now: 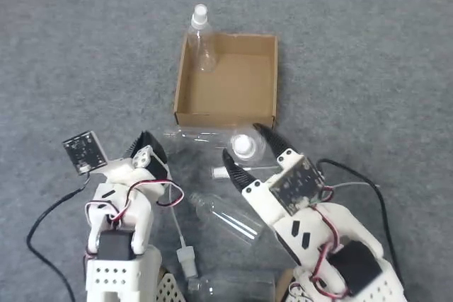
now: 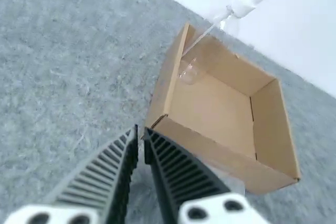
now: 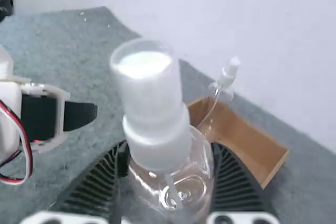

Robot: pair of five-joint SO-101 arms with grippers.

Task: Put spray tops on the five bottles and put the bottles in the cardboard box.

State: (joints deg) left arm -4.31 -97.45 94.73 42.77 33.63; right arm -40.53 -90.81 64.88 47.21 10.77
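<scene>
Cardboard box (image 1: 225,115): one, upper centre.
Clear bottles: five.
- Two with spray tops fitted: box bottle (image 1: 202,44) in the box's upper-left corner, upright bottle (image 1: 244,148) at centre.
- Three bare, lying flat: faint bottle (image 1: 185,134) along the box front, middle bottle (image 1: 226,221), bottom bottle (image 1: 233,286).

Loose spray tops: three, centre top (image 1: 221,172), lower top (image 1: 187,258) and right top, mostly hidden under the right arm.

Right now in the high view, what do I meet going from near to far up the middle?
A bottle at the near edge → lying bottle → capped bottle in the right gripper → cardboard box.
</scene>
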